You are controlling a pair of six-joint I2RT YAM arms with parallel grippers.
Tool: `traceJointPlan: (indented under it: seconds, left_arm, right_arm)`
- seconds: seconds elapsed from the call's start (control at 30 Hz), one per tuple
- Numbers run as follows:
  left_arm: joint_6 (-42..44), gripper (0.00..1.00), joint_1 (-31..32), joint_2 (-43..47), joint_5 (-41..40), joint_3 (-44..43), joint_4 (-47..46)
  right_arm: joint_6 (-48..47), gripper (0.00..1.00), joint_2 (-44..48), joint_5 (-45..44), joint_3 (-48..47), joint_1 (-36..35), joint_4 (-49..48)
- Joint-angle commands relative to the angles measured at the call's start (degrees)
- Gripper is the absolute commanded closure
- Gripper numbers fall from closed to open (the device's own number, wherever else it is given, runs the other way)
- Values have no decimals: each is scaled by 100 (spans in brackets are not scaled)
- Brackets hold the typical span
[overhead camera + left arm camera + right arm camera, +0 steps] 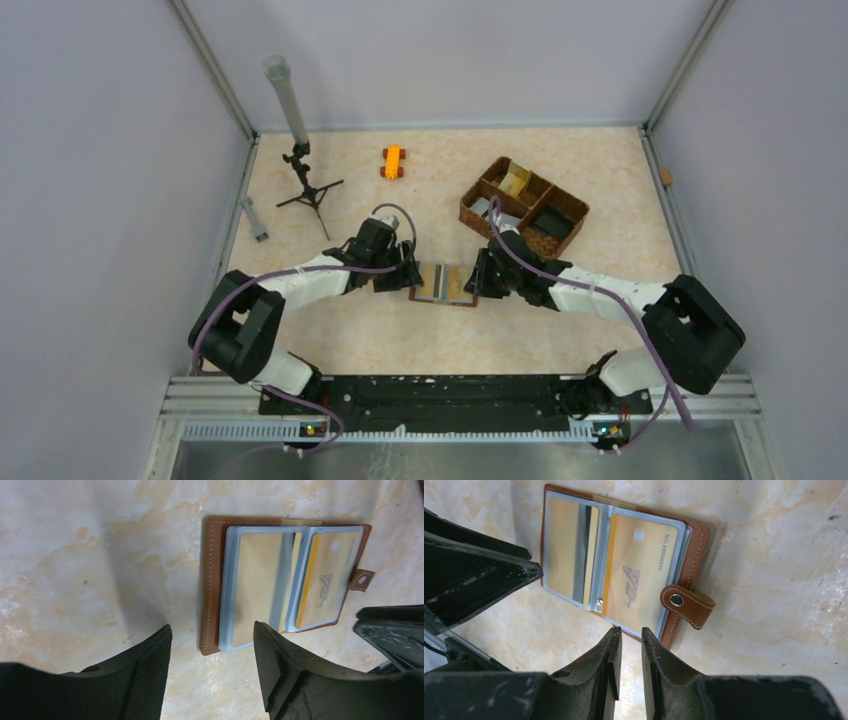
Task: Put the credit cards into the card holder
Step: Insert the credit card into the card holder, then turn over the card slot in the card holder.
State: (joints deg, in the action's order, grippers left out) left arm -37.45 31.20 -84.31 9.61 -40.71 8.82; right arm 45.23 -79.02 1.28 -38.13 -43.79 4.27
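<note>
The card holder (446, 283), a brown leather wallet with a snap tab (684, 605), lies open and flat on the table between my two grippers. Gold credit cards sit in its clear blue-edged pockets, one on each side (260, 580) (327, 582) (634, 575). My left gripper (408, 275) (212, 630) stands partly open just off the holder's left edge, nothing between its fingers. On the holder's right side, by the tab, my right gripper (478, 278) (630, 630) is open by a narrow gap and holds nothing.
A brown woven basket (578, 207) at the back right holds a gold card (516, 180), a grey card (487, 207) and a black one (552, 222). Behind the arms stand a small tripod (310, 190), an orange toy (392, 161) and a grey cylinder (254, 219).
</note>
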Motion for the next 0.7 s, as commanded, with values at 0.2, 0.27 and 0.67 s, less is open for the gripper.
traceJointPlan:
  seconds: [0.2,0.27,0.67]
  left_arm:
    - [42,46,-27,-359,189,84,-512]
    - [37,48,-26,-403,191,95,-513]
    - [10,54,-29,-454,240,135,-581]
  right_arm:
    - [209,78,-281,-384,-36,-68,154]
    - [214,77,-322,-432,-42,-68,204]
    - [242,82,-439,-254,-2,-68,-161]
